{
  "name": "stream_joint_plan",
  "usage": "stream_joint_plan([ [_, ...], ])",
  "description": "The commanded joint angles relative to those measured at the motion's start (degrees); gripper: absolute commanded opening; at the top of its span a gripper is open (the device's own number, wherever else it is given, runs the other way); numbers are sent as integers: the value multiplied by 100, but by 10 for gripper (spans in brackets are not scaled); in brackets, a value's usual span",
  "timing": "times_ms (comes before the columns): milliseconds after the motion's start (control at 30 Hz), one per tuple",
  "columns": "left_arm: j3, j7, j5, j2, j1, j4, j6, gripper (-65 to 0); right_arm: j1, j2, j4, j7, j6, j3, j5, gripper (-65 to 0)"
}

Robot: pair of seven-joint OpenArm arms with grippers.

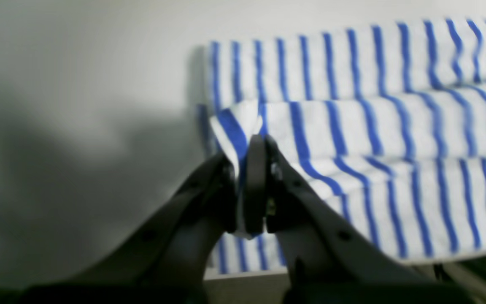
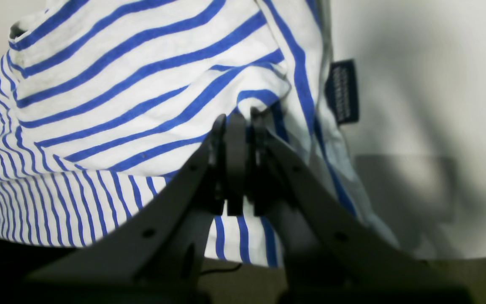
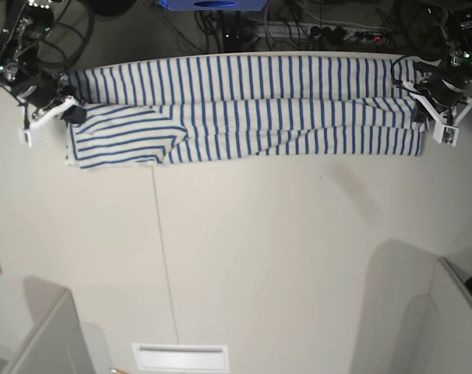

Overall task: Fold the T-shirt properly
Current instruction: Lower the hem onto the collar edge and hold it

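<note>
Both tools pinch the T-shirt [image 3: 244, 109], stretched lengthwise across the table's [image 3: 259, 257] far edge.

Both grippers, left gripper [image 1: 251, 185] and right gripper [image 2: 236, 162], have dark grey tapered fingers with small screw holes (white wrist brackets behind)

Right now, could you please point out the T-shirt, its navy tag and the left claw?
T-shirt [image 3: 298, 109]: base view, mid-body stripes.
Navy tag [image 2: 343, 90]: right wrist view, tag's middle.
Left claw [image 1: 251, 145]: left wrist view, between its tips.
</note>
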State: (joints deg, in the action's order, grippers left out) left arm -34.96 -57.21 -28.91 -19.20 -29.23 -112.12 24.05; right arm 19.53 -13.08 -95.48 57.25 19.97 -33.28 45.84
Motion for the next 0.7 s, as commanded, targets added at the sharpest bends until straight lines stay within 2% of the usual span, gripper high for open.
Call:
stream_joint_plan([
  [0, -51, 99, 73, -89, 0, -72, -27, -650, -85, -103, -91, -112, 21, -44, 62, -650],
  [167, 204, 108, 864, -62, 27, -72, -27, -650, -217, -138, -91, -68, 21, -53, 53, -650],
  [467, 248, 108, 952, 78, 44, -90, -27, -650, -208, -147, -91, -51, -14, -53, 44, -650],
  [567, 248, 108, 952, 61, 27, -107, -27, -650, -164, -147, -109, -51, -14, -61, 44, -461],
  [600, 248, 108, 961, 61, 18, -116, -27, -650, -138, -147, -144, -51, -14, -70, 44, -417],
  [667, 239, 108, 970, 61, 9, -125, -27, -627, -129, -138, -232, -51, -14, -220, 62, -378],
])
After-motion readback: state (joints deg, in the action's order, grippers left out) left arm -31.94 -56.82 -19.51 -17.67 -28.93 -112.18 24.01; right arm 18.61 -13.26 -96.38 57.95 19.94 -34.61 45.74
